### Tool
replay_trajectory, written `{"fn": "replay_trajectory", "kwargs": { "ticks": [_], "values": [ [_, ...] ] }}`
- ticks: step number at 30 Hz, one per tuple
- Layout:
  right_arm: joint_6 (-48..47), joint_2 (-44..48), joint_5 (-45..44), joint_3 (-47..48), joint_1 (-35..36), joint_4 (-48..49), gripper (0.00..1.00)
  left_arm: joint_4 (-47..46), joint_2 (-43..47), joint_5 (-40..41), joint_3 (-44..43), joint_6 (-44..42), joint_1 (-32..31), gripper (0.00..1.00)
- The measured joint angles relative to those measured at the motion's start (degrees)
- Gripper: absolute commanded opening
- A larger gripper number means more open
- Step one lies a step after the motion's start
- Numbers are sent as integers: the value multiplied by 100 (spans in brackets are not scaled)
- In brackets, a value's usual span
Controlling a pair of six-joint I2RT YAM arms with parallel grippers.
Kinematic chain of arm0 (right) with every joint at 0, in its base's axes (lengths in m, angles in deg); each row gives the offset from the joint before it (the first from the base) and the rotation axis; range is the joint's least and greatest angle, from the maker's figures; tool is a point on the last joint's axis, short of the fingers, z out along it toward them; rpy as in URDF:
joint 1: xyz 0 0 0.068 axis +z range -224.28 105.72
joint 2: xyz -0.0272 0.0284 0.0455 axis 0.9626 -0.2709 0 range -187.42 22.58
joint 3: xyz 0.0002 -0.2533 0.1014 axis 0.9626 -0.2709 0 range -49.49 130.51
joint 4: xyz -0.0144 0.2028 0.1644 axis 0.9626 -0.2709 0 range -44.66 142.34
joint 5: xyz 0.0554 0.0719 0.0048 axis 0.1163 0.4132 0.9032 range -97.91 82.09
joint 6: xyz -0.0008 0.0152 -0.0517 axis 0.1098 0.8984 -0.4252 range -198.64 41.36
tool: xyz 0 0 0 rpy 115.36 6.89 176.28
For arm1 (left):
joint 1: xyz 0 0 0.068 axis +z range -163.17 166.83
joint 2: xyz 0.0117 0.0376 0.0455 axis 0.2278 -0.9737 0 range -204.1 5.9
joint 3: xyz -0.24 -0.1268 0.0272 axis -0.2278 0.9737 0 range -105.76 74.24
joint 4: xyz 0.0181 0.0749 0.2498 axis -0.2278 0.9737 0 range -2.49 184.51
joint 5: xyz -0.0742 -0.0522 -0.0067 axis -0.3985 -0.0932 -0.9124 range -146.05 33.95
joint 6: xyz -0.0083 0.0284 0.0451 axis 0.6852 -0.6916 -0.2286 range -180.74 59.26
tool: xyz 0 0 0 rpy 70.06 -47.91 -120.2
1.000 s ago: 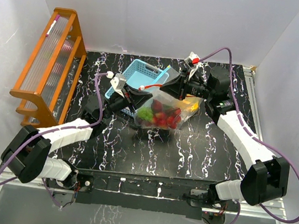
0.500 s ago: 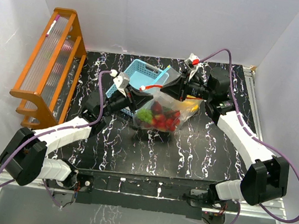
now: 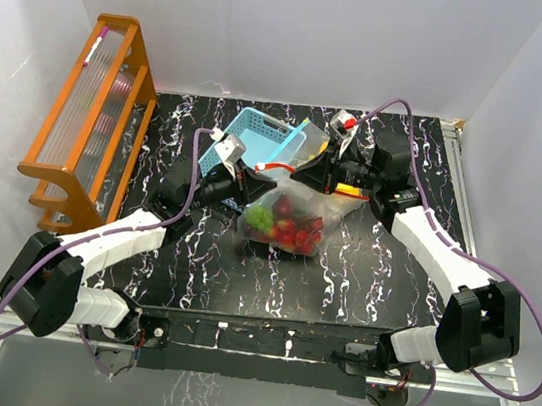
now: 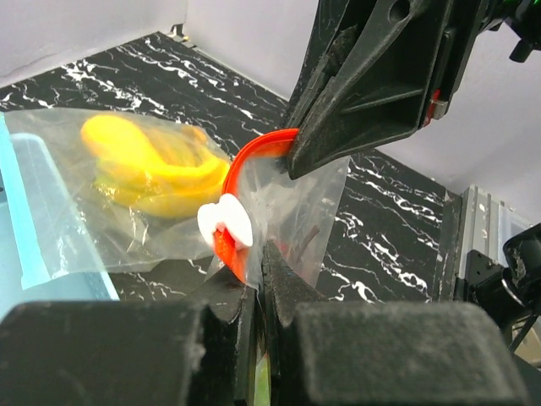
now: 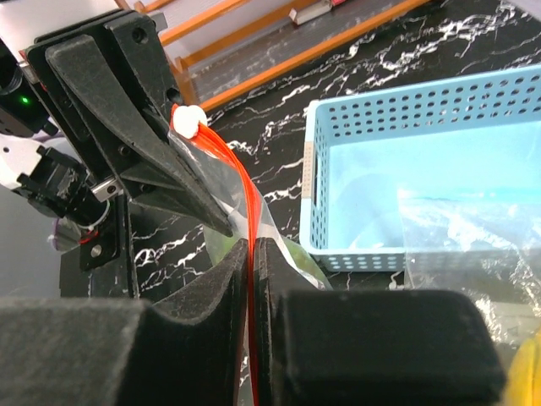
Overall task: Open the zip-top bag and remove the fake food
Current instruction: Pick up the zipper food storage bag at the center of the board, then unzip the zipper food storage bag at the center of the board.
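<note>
While both tools pinch its top edge, the zip-top bag [image 3: 291, 206] hangs between them, toward the middle of the far edge of the surface [image 3: 373, 268]. The fake food [image 3: 283, 227] is inside: red and green pieces sag in the low belly of the bag; the yellow bananas [image 4: 148, 165] lie in a separate clear bag behind it. Cannot tell whether the belly rests on the surface or hangs just above it.

Red zip strip [image 4: 245, 161] bows up between the two grips. The white slider [image 4: 226, 224] sits on it just beside the left tool [image 4: 258, 262], whose jaws are closed narrow on the strip and film. The right tool [image 5: 252, 249] is likewise clamped on the strip, a little farther along, its fingers nose to nose with the left pair.

Reading of the hold: two close grips on the seal, one each side of the slider, likely so one anchors the strip while the other drags the slider or peels the mouth apart. Mouth looks unopened; nothing removed yet.

Light-blue basket [image 3: 260, 139] stands just behind the bag, probably the drop spot. Orange wooden rack [image 3: 93, 107] at the far left corner, well apart.
</note>
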Motion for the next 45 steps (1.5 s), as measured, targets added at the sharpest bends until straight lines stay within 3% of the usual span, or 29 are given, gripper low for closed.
{"fn": "replay_trajectory", "kwargs": {
  "ticks": [8,14,28,40,43,45],
  "values": [
    [-72,0,125,-166,2,-22,39,83,-2,15,280,-129,2,0],
    [-85,-20,363,-142,4,31,49,61,-35,15,280,-149,4,0],
    [761,-1019,1255,459,291,1558,43,-31,-118,-297,278,-146,7,0],
    [1423,-1467,1657,769,590,2371,24,-44,-118,-354,280,-151,7,0],
    [1574,-1467,1735,769,590,2583,24,-57,-118,-354,280,-149,7,0],
    [1622,-1467,1755,767,590,2653,33,-63,-114,-352,280,-149,7,0]
  ]
}}
